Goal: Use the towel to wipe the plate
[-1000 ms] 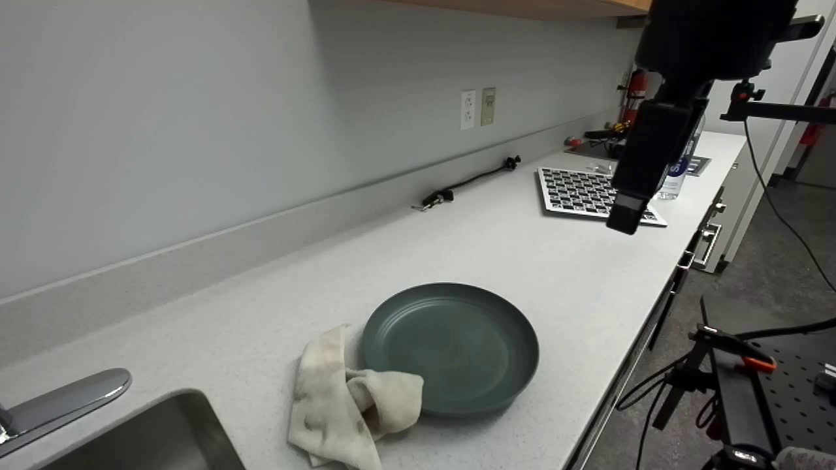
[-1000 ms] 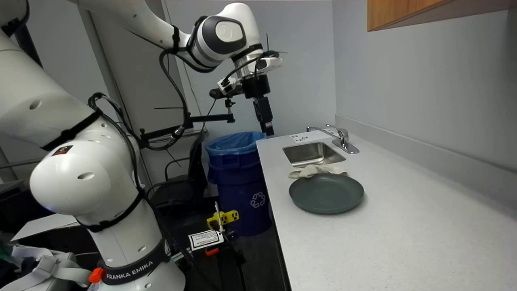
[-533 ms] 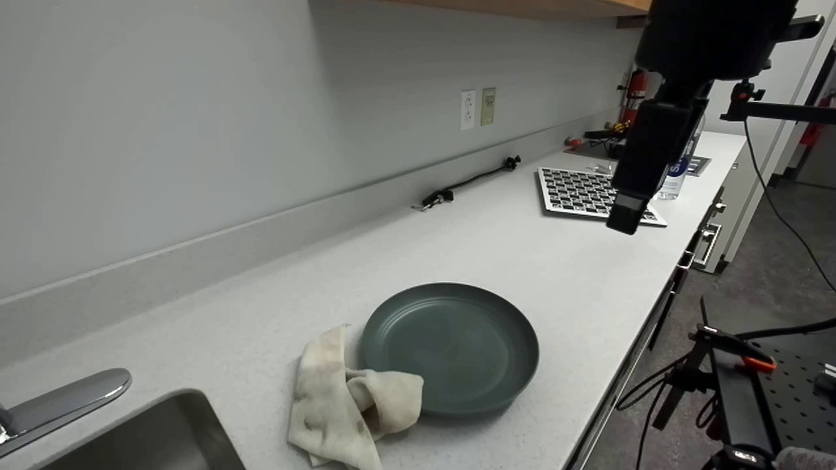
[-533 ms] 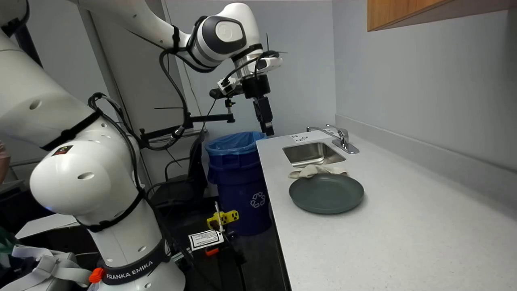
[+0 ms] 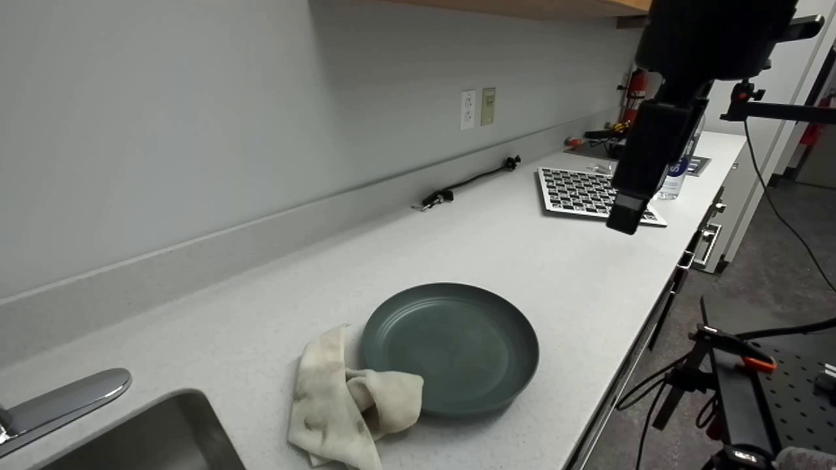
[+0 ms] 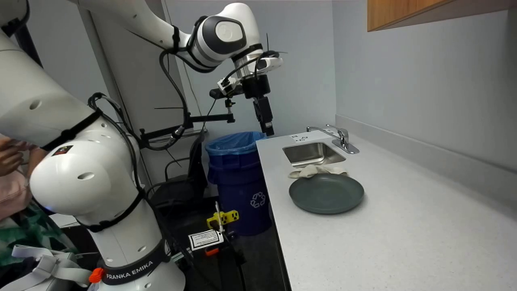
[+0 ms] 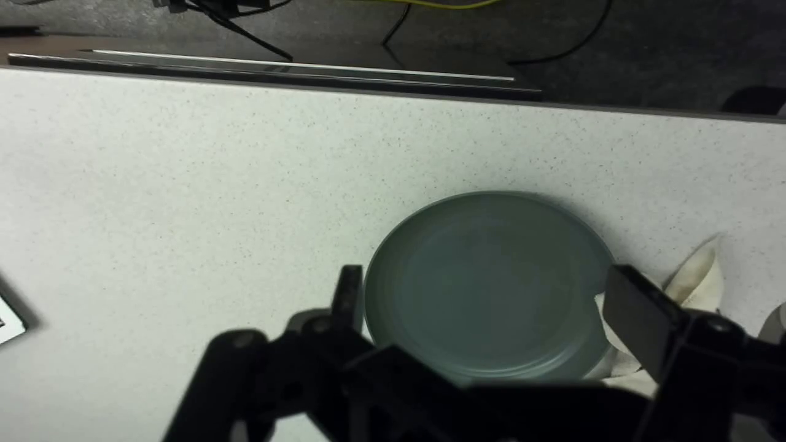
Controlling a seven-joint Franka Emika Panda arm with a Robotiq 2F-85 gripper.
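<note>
A dark green round plate [image 5: 457,346] lies on the counter; it also shows in an exterior view [image 6: 327,194] and the wrist view [image 7: 491,276]. A crumpled cream towel [image 5: 326,405] lies beside it on the sink side, one folded corner over the plate's rim. The towel also shows in an exterior view [image 6: 313,171]. In the wrist view the right finger partly hides the towel [image 7: 703,285]. My gripper [image 7: 485,270] is open and empty, jaws wide apart. In both exterior views the gripper [image 5: 628,219] [image 6: 268,129] hangs well above the counter, apart from plate and towel.
A steel sink [image 6: 314,154] and faucet [image 6: 342,139] lie beyond the towel. A checkered board [image 5: 578,192] and a bottle [image 5: 676,173] stand farther along the counter. A wooden cabinet [image 6: 424,14] hangs above. A blue bin [image 6: 240,182] stands beside the counter. A person [image 6: 16,194] is behind the arm.
A person has come into view at the left edge of an exterior view. The arm, gripper, plate and towel have not visibly moved.
</note>
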